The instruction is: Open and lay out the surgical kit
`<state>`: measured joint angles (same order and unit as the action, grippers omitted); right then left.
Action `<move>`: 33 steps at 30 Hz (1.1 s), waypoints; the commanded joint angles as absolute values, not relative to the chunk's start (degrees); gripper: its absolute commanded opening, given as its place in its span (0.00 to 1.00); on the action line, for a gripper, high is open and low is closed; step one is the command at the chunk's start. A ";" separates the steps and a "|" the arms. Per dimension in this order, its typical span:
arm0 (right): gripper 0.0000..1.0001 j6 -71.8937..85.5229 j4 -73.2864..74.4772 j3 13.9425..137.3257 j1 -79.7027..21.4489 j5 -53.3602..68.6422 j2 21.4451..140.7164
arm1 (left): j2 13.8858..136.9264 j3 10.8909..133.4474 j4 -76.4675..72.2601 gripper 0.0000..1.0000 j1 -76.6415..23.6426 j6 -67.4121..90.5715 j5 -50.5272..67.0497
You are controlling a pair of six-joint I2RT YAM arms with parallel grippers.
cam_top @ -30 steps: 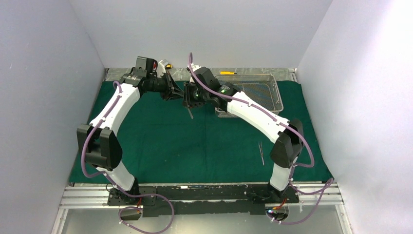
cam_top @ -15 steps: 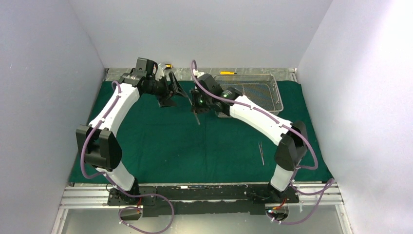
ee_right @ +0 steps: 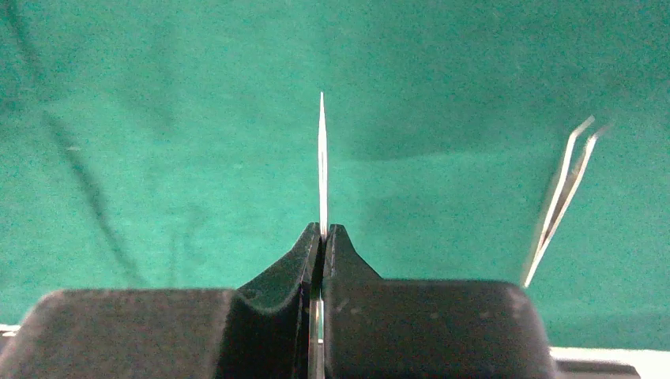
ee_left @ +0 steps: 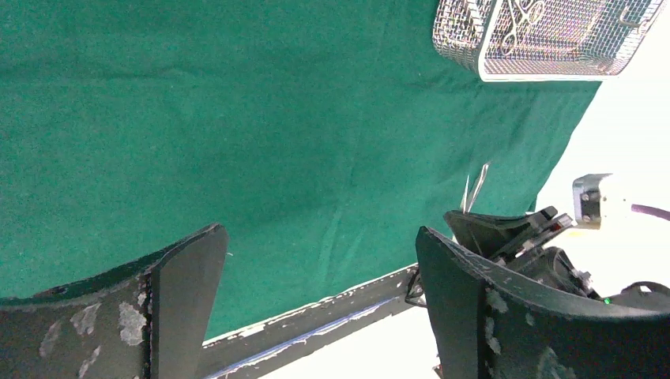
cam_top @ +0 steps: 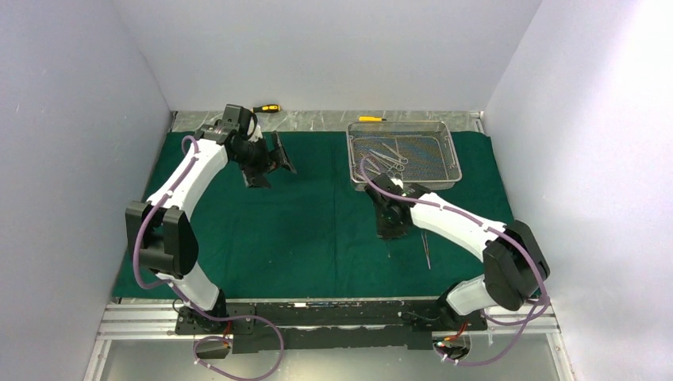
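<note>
Swung down from beside the tray, the right gripper (ee_right: 322,233) now hangs low over the green drape (cam_top: 301,230) at about 4 o'clock, its fingers pinching a slim pointed instrument (ee_right: 322,158) just beside the tweezers (ee_right: 557,207) already laid out. Release looks to be next. The left gripper (ee_left: 320,233) has drawn back to 11 o'clock, fingers spread and empty. At 1 o'clock, the wire-mesh tray (cam_top: 454,155) holds the remaining instruments (cam_top: 389,152).
</note>
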<state>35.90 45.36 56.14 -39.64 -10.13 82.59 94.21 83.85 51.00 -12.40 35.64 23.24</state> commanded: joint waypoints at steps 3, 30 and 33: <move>0.00 37.19 45.46 50.60 -34.23 -9.38 80.86 | 91.35 83.27 50.03 0.95 -12.30 34.08 24.04; 0.00 33.08 45.61 46.77 -29.24 -14.12 87.38 | 92.39 83.72 49.95 0.94 -12.30 34.41 25.40; 0.00 32.78 45.70 46.63 -28.26 -15.10 86.76 | 92.39 83.61 49.94 0.94 -12.30 34.41 25.39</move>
